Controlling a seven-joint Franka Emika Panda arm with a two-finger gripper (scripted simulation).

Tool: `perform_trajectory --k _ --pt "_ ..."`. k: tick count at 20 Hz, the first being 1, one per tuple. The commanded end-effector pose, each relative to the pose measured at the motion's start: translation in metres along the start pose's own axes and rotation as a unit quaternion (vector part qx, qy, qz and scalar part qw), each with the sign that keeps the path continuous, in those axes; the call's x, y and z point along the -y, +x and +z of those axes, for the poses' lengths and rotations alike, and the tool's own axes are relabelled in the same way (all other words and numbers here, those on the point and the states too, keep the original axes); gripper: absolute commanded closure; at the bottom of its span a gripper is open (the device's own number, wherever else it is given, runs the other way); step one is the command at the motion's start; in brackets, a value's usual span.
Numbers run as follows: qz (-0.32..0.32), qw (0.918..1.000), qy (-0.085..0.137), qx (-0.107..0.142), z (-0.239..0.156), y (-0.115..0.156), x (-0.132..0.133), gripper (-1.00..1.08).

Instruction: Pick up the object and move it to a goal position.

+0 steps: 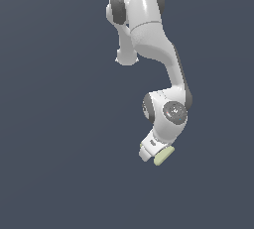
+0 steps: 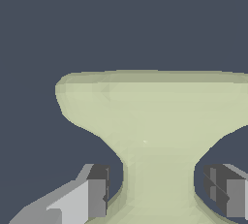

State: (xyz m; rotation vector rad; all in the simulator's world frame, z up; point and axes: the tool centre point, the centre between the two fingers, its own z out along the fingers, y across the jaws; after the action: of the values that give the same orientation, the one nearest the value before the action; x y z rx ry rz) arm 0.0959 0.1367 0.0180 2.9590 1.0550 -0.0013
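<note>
Floor: plain dark grey-blue ground fills both views; I see no goal marker on it, so I cannot tell where the target lies.

Arm: my white arm reaches down from the far top of the exterior view and bends toward the near side, a little to the exterior view's right of centre.

Block: the pale yellow-green bow-tie piece sits right at my hand. In the exterior view only one flared end pokes out, just beside the wrist. In the wrist view the narrow waist runs between my two fingers.

Hand: spread on either side of the waist – a thin dark gap shows between each pad and the block, so I judge I am not pinching it yet.

Fingers: dark pads, one each side, level with the thinnest part.

Step in hand: closing on the waist. To do it well I should stay centred so both pads meet together – the flared ends should then stop it slipping out.
</note>
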Motion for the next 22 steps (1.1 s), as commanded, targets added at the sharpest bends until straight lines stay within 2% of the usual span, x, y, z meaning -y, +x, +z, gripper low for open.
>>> perform_trajectory --k 1,13,22 --pt "0.0 1.0 0.0 0.0 0.0 0.0 0.0 1.08" --pt "0.0 1.0 0.0 0.0 -0.003 0.0 0.002 1.08" --pt "0.0 1.0 0.0 0.0 -0.034 -0.004 0.021 1.08"
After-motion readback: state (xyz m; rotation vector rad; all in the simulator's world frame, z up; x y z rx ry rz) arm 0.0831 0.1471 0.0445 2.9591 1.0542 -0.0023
